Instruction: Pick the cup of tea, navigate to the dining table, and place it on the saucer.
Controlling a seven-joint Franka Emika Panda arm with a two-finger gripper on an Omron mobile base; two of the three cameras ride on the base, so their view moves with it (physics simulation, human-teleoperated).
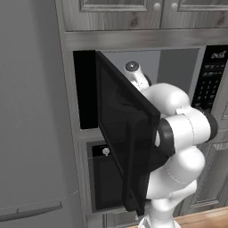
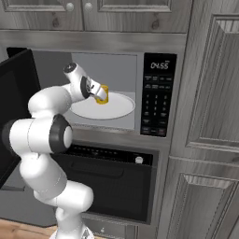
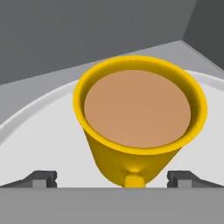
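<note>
The gripper (image 3: 112, 179) is wide open, with one dark fingertip (image 3: 41, 178) on each side of the cup (image 3: 138, 118). The jaws are not touching the cup yet. The yellow cup stands up straight, full of brown tea, and its handle (image 3: 133, 179) points at the hand. It sits on the big white plate (image 2: 116, 108) inside the microwave (image 2: 156, 93). The black door (image 1: 122, 133) hangs open to the left. Grey walls are behind the cup.

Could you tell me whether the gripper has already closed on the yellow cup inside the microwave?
No, the gripper is open, its fingertips standing apart on either side of the cup of tea.
</note>
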